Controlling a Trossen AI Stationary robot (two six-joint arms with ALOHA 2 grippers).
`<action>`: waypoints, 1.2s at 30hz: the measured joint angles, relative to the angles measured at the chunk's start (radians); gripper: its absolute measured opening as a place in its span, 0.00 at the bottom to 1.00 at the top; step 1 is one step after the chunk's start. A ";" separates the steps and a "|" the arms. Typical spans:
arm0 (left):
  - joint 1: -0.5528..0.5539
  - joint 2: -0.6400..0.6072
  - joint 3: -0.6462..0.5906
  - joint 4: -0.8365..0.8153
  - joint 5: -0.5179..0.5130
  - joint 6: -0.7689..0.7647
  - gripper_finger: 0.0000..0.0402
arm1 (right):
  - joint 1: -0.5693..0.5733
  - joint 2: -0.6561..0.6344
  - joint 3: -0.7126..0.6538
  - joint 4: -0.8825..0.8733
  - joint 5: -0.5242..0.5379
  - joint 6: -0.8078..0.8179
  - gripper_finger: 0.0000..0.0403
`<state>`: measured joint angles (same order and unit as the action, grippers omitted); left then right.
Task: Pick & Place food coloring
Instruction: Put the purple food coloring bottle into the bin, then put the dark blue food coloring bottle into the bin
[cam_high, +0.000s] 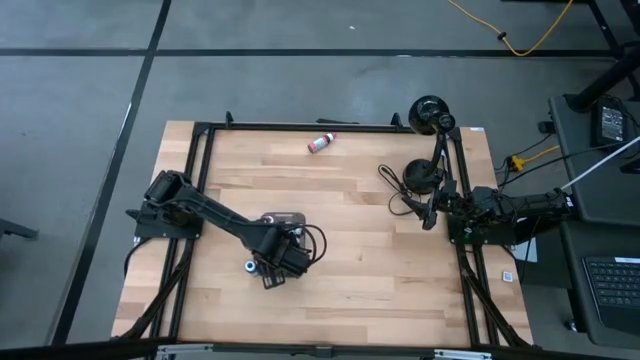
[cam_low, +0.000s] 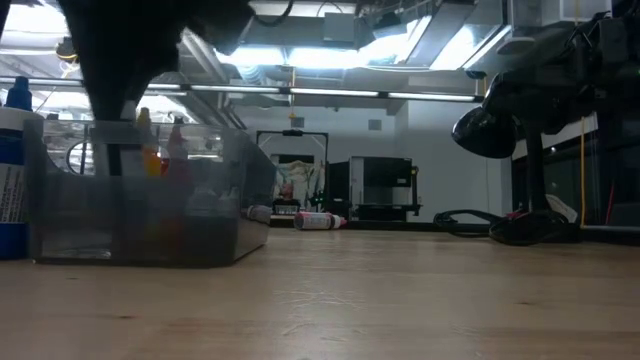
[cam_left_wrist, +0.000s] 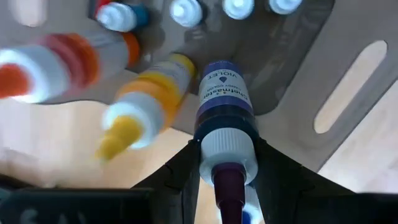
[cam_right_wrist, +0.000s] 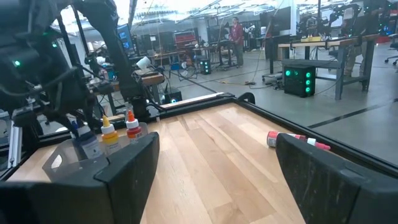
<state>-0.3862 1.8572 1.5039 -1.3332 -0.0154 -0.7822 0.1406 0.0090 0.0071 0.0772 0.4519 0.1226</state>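
Left gripper (cam_left_wrist: 227, 180) pinches a violet bottle (cam_left_wrist: 224, 109) over the tray (cam_left_wrist: 292, 74). Right gripper (cam_right_wrist: 214, 168) waits wide open, empty, at 3 o'clock.

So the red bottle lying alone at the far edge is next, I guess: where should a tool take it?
The red bottle lies on its side, so come from straight above and pinch across the body's middle, fingers either side of its long axis.
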 joint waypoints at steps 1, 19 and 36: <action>0.000 0.000 -0.013 0.013 0.013 0.001 0.29 | 0.000 0.000 0.000 0.000 0.000 0.000 0.80; 0.004 -0.008 -0.034 0.032 0.057 0.010 0.49 | 0.000 0.000 0.000 0.000 0.000 0.000 0.80; -0.007 -0.016 0.200 -0.224 -0.018 -0.122 0.67 | 0.000 0.000 0.000 0.000 0.000 0.000 0.80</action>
<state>-0.3929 1.8408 1.7041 -1.5570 -0.0338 -0.9044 0.1406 0.0090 0.0070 0.0775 0.4519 0.1226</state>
